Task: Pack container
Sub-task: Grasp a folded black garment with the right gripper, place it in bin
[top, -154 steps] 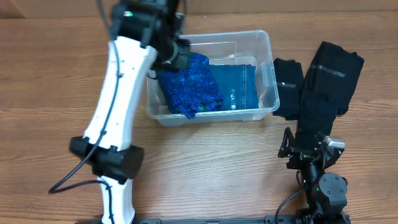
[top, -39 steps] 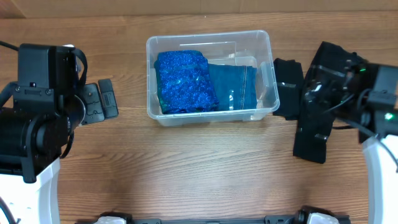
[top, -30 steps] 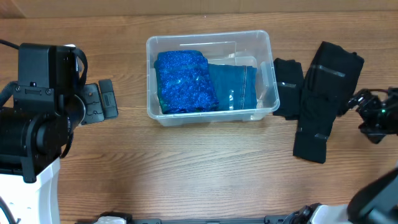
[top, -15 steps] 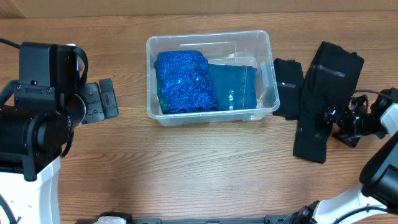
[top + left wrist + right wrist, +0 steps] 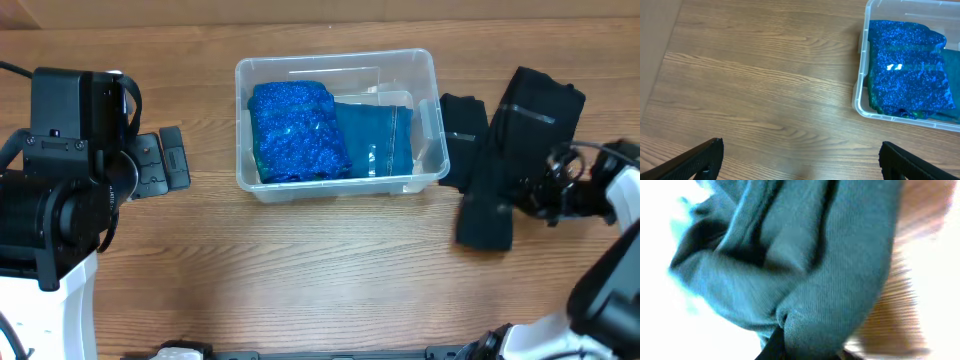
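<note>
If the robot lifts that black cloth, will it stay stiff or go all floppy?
Probably floppy: the black cloth bunches into soft folds in the right wrist view. Likely light too: it is thin enough to bunch up in the right gripper.

We see the clear rectangular plastic container (image 5: 337, 57) with rounded corners standing upright and open on the wooden surface (image 5: 320, 280), its long side running left to right. Inside, a glittery blue fabric bundle (image 5: 298, 130) fills its left half, beside a folded teal cloth (image 5: 375, 138).
</note>
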